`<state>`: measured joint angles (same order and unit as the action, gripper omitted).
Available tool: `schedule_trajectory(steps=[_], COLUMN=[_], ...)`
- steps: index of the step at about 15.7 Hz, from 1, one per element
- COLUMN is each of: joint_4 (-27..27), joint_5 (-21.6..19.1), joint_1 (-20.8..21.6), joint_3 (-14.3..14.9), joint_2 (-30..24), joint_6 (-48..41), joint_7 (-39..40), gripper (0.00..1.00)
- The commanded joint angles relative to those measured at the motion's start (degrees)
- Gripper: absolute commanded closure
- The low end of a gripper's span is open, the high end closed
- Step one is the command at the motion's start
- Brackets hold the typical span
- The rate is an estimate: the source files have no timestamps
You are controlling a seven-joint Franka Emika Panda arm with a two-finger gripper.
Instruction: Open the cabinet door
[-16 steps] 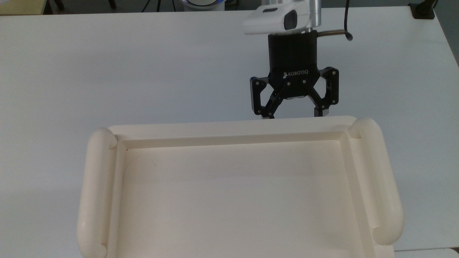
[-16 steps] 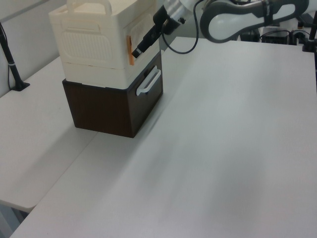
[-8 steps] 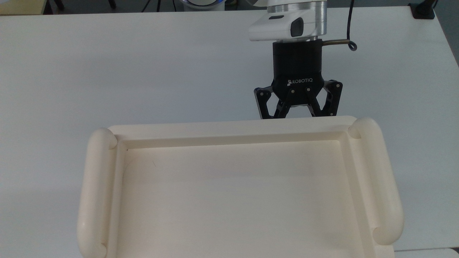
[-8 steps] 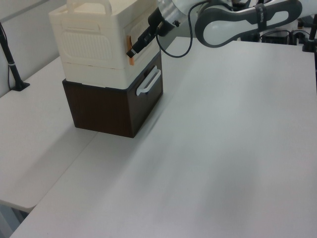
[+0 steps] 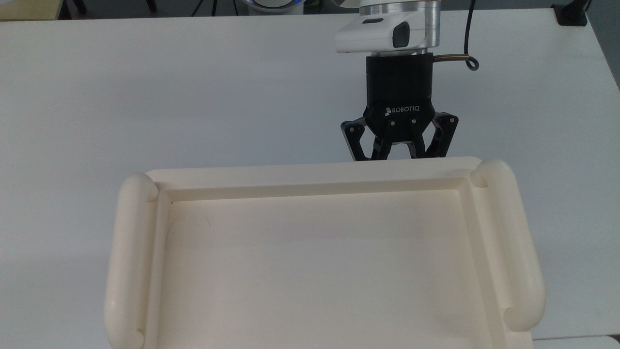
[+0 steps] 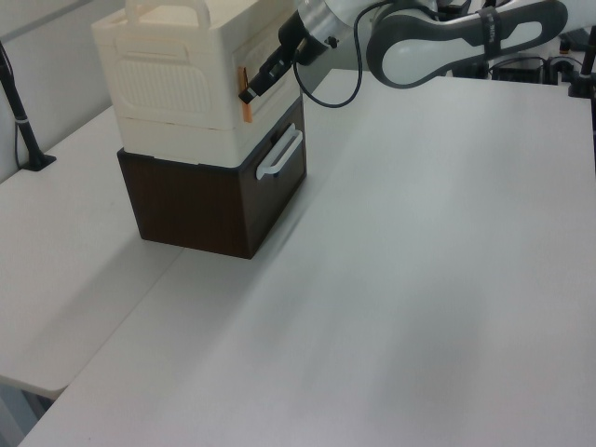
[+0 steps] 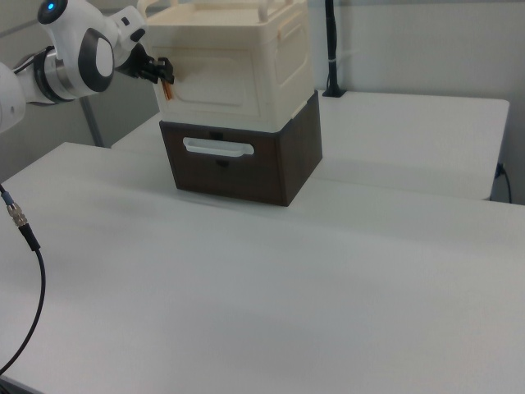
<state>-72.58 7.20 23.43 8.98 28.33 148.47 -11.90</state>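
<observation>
A broad white worktop (image 5: 193, 87) carries everything, with cables and stands along its far edge. In the top view the cream cabinet's recessed top (image 5: 315, 261) with rounded side rails sits nearest the camera, and the black claw (image 5: 398, 156) reaches down just past its far rim, toward the top view's right; its linkages look drawn in, but the fingertips drop behind the rim, so I cannot tell what they hold. In the left view the cream cabinet stands on a dark brown drawer unit (image 6: 219, 196) with a white handle, and the claw (image 6: 248, 96) presses against the cabinet door (image 6: 267, 56) at its orange-tinted edge. In the right view the claw (image 7: 164, 72) meets the door (image 7: 215, 78) at the right view's left edge, and the panel looks flush with the cabinet front. By my reading the approach is done and the swing outward remains.
</observation>
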Motion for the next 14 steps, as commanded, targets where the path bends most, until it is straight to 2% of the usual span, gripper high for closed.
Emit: schedule_trajectory(steps=[1,5,14], joint_4=[0.9,0.9,0.4], joint_5=[1.8,1.9,2.5], joint_1=[0.6,0.5,0.8], joint_3=[0.8,0.8,0.6], joint_2=[0.7,0.7,0.6], joint_6=[0.7,0.7,0.5], joint_7=[-1.5,-1.5,-1.6], gripper=[0.66,0.73,0.75])
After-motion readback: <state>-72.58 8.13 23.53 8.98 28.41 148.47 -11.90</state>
